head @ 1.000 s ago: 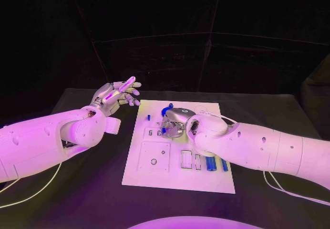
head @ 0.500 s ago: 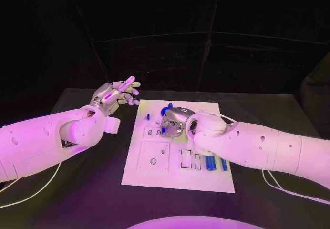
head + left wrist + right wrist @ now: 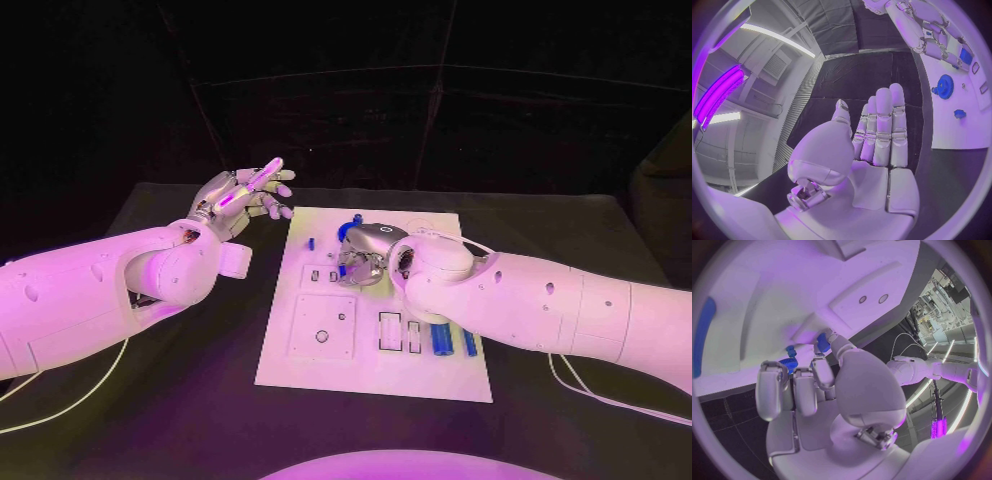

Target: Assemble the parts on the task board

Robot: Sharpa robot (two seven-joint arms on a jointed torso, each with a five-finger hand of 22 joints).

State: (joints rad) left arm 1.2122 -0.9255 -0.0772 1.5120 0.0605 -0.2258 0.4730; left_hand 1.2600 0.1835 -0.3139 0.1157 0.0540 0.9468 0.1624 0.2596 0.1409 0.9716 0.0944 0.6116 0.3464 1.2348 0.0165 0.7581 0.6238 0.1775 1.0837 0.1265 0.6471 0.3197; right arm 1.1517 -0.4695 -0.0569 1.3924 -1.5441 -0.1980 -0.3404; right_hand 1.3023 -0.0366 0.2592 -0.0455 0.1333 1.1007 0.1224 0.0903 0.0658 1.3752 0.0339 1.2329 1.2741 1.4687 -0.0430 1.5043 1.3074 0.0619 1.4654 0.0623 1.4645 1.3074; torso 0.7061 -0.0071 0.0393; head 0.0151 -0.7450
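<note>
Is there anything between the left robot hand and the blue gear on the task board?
Nothing visible does. The left robot hand is open, raised over bare black table beside the task board. In its wrist view the blue gear shows unblocked; the right robot hand works farther along the board.

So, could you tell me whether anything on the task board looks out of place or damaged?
Nothing stands out. The task board lies flat and square on the black table, the blue gear sits on it, the right hand works over it, and the left hand hovers open beside it.
</note>
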